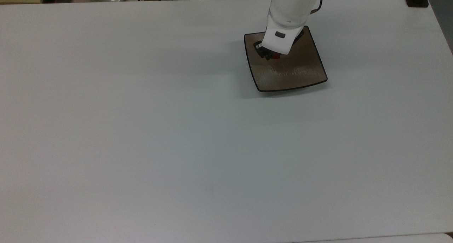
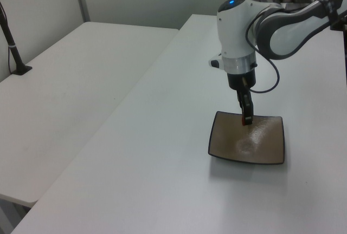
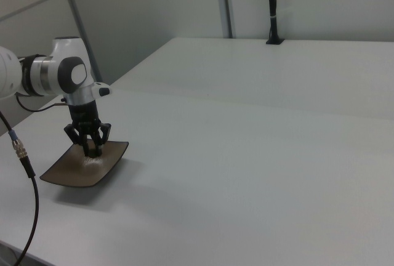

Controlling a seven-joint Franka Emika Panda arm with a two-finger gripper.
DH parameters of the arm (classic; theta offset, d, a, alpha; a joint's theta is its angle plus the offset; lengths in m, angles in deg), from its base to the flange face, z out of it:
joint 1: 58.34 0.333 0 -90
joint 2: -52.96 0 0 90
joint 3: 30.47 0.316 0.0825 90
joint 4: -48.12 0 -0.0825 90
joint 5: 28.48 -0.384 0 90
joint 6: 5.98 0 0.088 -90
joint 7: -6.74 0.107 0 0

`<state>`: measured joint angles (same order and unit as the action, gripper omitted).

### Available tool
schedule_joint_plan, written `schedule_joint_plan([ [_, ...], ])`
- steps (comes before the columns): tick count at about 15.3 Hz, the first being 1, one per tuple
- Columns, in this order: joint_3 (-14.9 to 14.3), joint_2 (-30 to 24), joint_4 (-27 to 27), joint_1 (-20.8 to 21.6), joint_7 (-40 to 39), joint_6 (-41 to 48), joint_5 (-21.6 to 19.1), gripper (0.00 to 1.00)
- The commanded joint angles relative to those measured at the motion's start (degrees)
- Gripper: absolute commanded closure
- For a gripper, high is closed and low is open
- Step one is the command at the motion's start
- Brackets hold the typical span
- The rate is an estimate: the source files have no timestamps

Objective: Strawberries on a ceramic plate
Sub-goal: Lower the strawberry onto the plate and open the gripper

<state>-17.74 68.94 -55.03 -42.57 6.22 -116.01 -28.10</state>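
Tool (image 1: 270, 55) clamped on strawberry (image 1: 275, 56), poised over ceramic plate (image 1: 300, 69)

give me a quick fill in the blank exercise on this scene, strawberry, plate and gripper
1. The gripper is shut on a small red ____.
2. The ceramic plate has a ____ shape with upturned edges.
3. In the top view, the gripper hangs over the plate's upper ____ part.
4. The plate rests on a ____ table.

Missing words: strawberry; square; left; white
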Motion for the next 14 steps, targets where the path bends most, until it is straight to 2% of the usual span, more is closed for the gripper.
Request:
schedule_joint_plan([
  [1,-0.16,-0.51,-1.09,0.49,1.58,-1.5,0.32,0.3],
  [3,-0.25,-0.42,-1.09,0.49,1.58,-1.41,0.32,0.05],
  [7,-0.25,-0.77,-0.74,0.4,1.58,-1.15,0.32,0.0],
  [14,-1.04,-7.97,1.63,-2.5,1.75,0.25,0.41,0.0],
])
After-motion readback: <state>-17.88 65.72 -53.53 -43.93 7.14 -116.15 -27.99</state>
